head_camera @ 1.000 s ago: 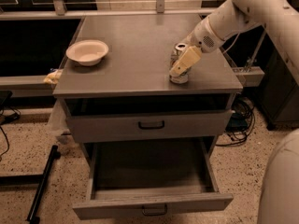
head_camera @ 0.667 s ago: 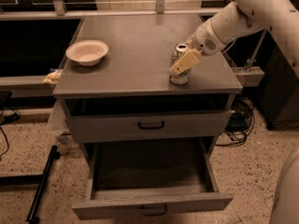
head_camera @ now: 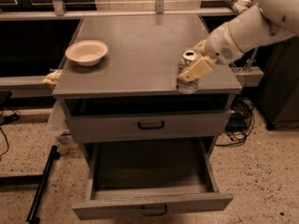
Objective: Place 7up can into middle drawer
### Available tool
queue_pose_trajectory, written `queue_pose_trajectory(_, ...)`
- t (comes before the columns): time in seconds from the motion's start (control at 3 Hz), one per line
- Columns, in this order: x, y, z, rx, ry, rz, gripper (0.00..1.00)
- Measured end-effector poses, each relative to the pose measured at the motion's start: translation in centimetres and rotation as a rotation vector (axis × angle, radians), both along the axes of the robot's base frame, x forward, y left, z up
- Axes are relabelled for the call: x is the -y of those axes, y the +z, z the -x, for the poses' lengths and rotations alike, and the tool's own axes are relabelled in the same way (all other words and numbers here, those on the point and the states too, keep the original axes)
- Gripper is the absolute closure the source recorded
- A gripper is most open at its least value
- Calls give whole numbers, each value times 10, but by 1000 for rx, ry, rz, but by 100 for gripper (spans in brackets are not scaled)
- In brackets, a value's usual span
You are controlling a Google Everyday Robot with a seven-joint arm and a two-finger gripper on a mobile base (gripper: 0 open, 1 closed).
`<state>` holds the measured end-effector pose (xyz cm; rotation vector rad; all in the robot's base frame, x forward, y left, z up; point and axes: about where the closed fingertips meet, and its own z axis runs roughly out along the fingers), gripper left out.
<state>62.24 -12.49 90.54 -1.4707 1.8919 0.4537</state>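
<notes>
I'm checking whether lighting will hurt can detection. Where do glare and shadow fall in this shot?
Camera view: dim, warm light overall; the top of the can glints, with the gripper at it near the front right edge of the tabletop; a soft sheen lies across the tabletop; the floor of the open middle drawer sits in shadow; the gap under the tabletop is near black.

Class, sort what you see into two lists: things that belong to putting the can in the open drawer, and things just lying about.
Job: 7up can, on the tabletop; claw, at the can; middle drawer, pulled open.
Lying about: cream bowl; closed upper drawer; floor cables.
</notes>
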Motion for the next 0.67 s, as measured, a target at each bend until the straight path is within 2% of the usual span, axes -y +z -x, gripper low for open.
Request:
queue_pose_trajectory(0.33,16,12,50,54,38,4,100)
queue_pose_trajectory(0.67,30,14,108,107,77,62,100)
